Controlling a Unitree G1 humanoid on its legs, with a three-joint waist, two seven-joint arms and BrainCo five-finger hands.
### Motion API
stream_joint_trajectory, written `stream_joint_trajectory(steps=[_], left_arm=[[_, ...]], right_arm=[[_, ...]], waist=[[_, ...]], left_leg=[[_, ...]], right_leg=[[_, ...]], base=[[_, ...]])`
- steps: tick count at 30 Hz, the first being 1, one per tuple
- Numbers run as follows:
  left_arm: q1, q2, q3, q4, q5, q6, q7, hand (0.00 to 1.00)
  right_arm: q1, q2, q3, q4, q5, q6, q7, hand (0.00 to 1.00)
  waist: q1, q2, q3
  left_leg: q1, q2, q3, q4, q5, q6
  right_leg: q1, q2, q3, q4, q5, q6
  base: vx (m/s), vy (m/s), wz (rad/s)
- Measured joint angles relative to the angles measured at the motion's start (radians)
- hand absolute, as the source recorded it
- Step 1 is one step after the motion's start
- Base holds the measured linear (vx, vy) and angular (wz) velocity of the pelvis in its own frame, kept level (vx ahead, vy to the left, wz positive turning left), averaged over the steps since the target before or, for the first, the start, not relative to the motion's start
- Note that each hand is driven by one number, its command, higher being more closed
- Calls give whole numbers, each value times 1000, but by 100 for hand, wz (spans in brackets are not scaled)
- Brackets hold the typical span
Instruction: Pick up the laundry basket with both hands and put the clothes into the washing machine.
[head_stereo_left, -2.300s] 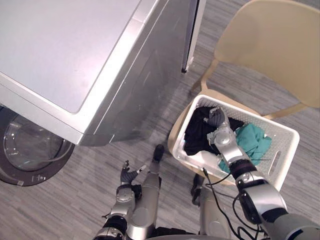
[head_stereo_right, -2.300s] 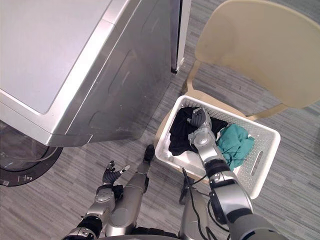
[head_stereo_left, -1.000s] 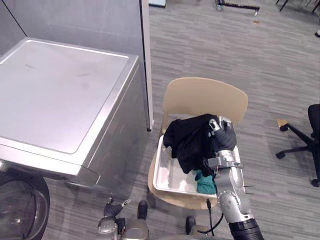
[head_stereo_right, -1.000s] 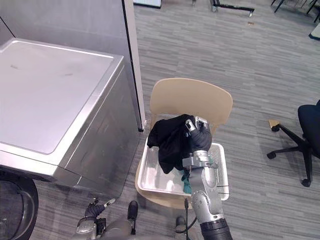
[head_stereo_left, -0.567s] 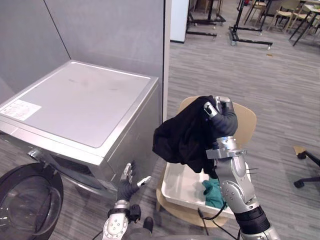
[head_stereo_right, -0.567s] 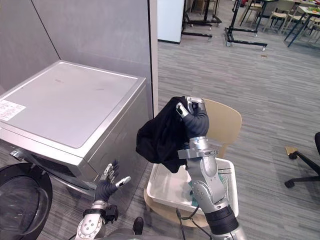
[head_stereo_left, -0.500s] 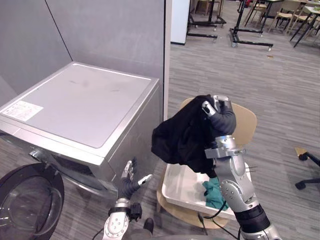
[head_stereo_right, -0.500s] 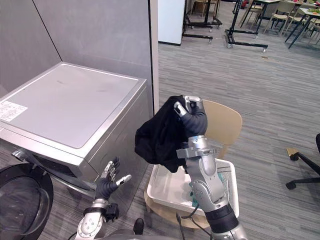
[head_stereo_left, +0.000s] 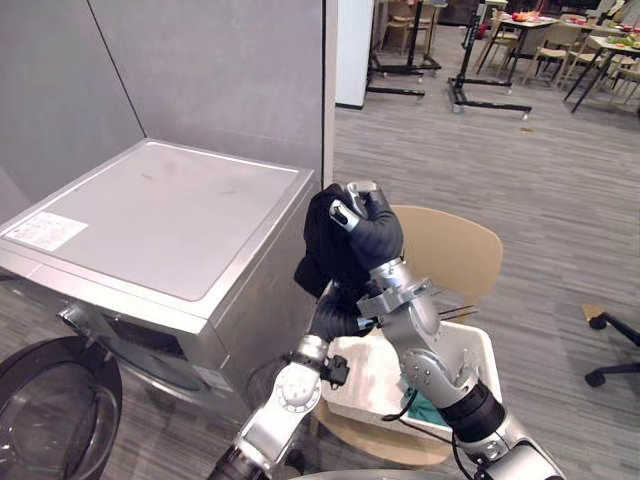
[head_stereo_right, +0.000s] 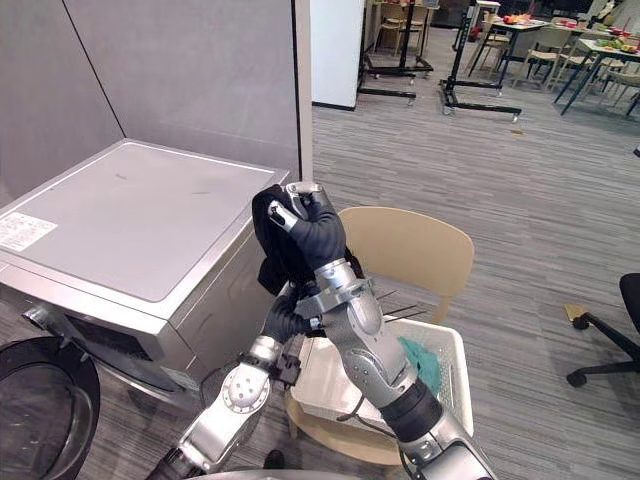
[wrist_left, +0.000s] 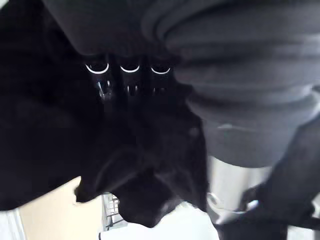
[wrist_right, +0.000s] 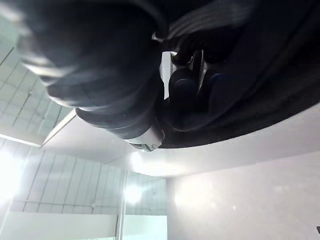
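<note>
Your right robot hand (head_stereo_left: 368, 232) is clenched round the bunched top of the black garment (head_stereo_left: 316, 252) and holds it high, level with the lid of the washing machine (head_stereo_left: 160, 215) and just beside its far right corner. Half a second ago the cloth hung lower and wider over the laundry basket (head_stereo_right: 458, 378); now it is gathered in tighter and has come up and over towards the machine. The bigger change is your left robot hand (head_stereo_left: 336, 318): it was down low by the machine's side, spread and idle, and it has now risen to meet the hanging bottom of the garment from below. It is buried in the black cloth, but it has not yet taken hold. The basket has not been lifted; it sits on the beige chair (head_stereo_left: 450, 250) with a teal garment (head_stereo_right: 420, 362) lying inside. The machine's round door (head_stereo_left: 45, 420) stands swung open at the lower left. I judge you are midway through carrying the first piece across; the load must next go down and round to the front opening, and the teal piece waits for a second trip.
</note>
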Motion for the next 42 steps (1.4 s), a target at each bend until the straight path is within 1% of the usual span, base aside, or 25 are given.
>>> stream_joint_trajectory(steps=[2, 3, 5, 10, 11, 15, 18, 20, 21, 22, 23, 25, 26, 28, 30, 34, 35, 37, 39, 41, 42], left_arm=[[-13, -1, 0, 5, 16, 13, 25, 100], [-14, -1, 0, 6, 20, 19, 39, 100], [-23, -1, -2, 6, 20, 25, 47, 100], [-38, 0, 7, 5, 19, 25, 63, 100], [-38, 0, 13, 5, 17, 25, 64, 100], [-36, 1, 46, -7, 4, 25, 65, 100], [-26, 1, 86, -35, -19, 25, 65, 100], [-2, 2, 139, -78, -29, 23, 66, 100], [5, 2, 150, -87, -31, 23, 66, 100], [22, 3, 175, -98, -36, 19, 66, 100], [30, 6, 184, -98, -37, 16, 66, 100], [82, 24, 217, -110, -36, 12, 65, 100], [89, 26, 220, -111, -36, 11, 66, 100], [125, 29, 241, -112, -37, 7, 63, 100], [163, 28, 260, -112, -44, 4, 57, 100], [210, 22, 304, -112, -61, 2, 35, 100], [224, 19, 319, -112, -72, 1, 27, 100], [258, 15, 342, -112, -79, 0, 14, 100], [307, 4, 369, -111, -95, -11, -8, 100], [337, 0, 379, -108, -101, -16, -13, 100], [356, -2, 392, -98, -102, -17, -28, 100]], right_arm=[[0, 7, 12, 0, 20, 0, 0, 100], [0, 7, 26, 0, 36, 0, 0, 100], [0, 9, 34, 0, 38, -1, 1, 100], [0, 18, 36, -3, 39, -6, 2, 100], [0, 18, 36, -3, 39, -6, 3, 0], [3, 17, 31, -4, 31, -6, 5, 0], [42, -5, -19, -37, -6, -7, 7, 0], [99, -48, -95, -73, -93, -8, 4, 0], [116, -63, -117, -82, -116, -8, 2, 0], [161, -100, -180, -105, -187, -9, -11, 0], [178, -113, -205, -111, -215, -10, -15, 0], [264, -150, -312, -143, -336, -19, -44, 0], [274, -154, -323, -144, -345, -21, -45, 0], [324, -163, -378, -144, -407, -26, -61, 0], [407, -162, -448, -143, -462, -28, -76, 0], [522, -142, -516, -106, -540, -26, -84, 0], [545, -128, -534, -68, -566, -26, -84, 0], [593, -83, -580, 45, -599, -7, -87, 0], [646, -31, -636, 160, -608, 30, -100, 0], [671, -11, -661, 216, -619, 37, -104, 0], [686, 6, -681, 268, -637, 43, -104, 0]], waist=[[-16, 0, -2], [-18, 1, -13], [-18, 3, -28], [-18, 0, -31], [-18, 0, -32], [-18, -3, -37], [-16, -5, -38], [-18, -7, -39], [-18, -6, -39], [-18, -6, -39], [-20, -6, -39], [-25, -6, -39], [-26, -6, -39], [-42, -6, -39], [-45, -6, -39], [-48, -6, -39], [-49, -6, -39], [-51, -6, -39], [-49, -1, -42], [-50, 3, -42], [-51, 2, -42]], left_leg=[[-2, 2, 0, 0, 1, -1], [-10, 3, 1, 0, 1, -1], [-20, 5, 12, 0, 1, -1], [-20, 9, 34, 0, -3, -6], [-22, 11, 37, 0, -3, -6], [-33, 19, 48, 0, -4, -6], [-39, 20, 50, 0, -4, -7], [-47, 20, 54, 0, -1, -2], [-49, 20, 54, 0, 0, -2], [-52, 20, 54, 0, 0, -2], [-52, 20, 54, 0, 0, -2], [-53, 20, 53, 0, 0, -2], [-53, 20, 53, 0, 0, -2], [-56, 21, 52, 0, -1, -2], [-68, 21, 53, 0, -1, -2], [-70, 21, 52, 0, -4, -6], [-71, 22, 51, 0, -7, -9], [-74, 22, 50, 0, -7, -10], [-93, 21, 48, 0, -7, -10], [-99, 21, 48, 0, -7, -11], [-99, 21, 48, 0, -7, -10]], right_leg=[[-3, 3, 2, 0, 2, -3], [-13, 4, 5, 0, 3, -5], [-29, 5, 18, -1, 10, -7], [-34, 7, 35, -11, 19, -8], [-38, 9, 37, -11, 20, -9], [-51, 17, 49, -22, 26, -13], [-56, 18, 50, -25, 27, -14], [-65, 18, 53, -28, 30, -14], [-65, 18, 53, -32, 33, -14], [-66, 18, 53, -37, 37, -11], [-66, 18, 53, -37, 38, -10], [-67, 19, 53, -38, 39, -8], [-67, 19, 53, -38, 39, -8], [-70, 19, 52, -39, 38, -8], [-83, 20, 53, -38, 35, -13], [-85, 20, 52, -38, 35, -14], [-85, 20, 52, -38, 35, -14], [-86, 20, 50, -38, 35, -14], [-104, 20, 48, -37, 35, -14], [-111, 20, 49, -37, 36, -14], [-111, 19, 49, -37, 36, -15]], base=[[-49, -10, -4], [-31, -5, -8], [-16, -1, -15], [-9, -7, -13], [-9, -11, -7], [-3, -15, -9], [2, -5, -1], [20, -10, -4], [22, -7, -3], [0, 0, 0], [0, 0, 0], [0, 0, 0], [0, 0, 0], [0, 0, 0], [0, 0, 0], [0, 0, 0], [0, 0, 0], [-14, -5, 4], [-10, -2, 2], [0, 0, 0], [0, 0, 0]])
